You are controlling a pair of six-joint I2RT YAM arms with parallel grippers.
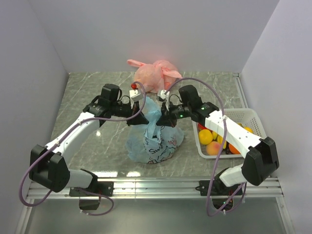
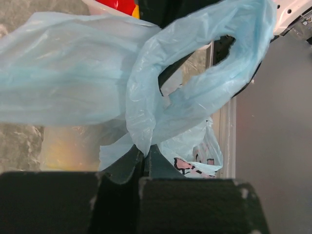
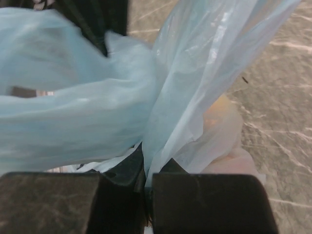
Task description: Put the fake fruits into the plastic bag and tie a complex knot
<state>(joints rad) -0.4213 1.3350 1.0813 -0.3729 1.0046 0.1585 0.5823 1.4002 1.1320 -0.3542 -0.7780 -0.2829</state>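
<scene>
The light-blue plastic bag (image 1: 155,142) with pink and dark print sits mid-table, bulging at the bottom. Its two handles rise to a twisted neck between the arms. My left gripper (image 1: 138,116) is shut on one handle. In the left wrist view that handle (image 2: 146,97) loops up from the closed fingertips of the left gripper (image 2: 145,155). My right gripper (image 1: 165,118) is shut on the other handle, and the film (image 3: 180,97) runs up from the right gripper (image 3: 146,168). An orange-peach fruit (image 3: 222,117) shows faintly through the bag. More fake fruits (image 1: 206,136) lie in the basket.
A white slotted basket (image 1: 253,119) stands at the right, under the right forearm. A knotted pink-orange bag (image 1: 155,73) lies at the back centre near the wall. Grey walls close in the marble table on three sides.
</scene>
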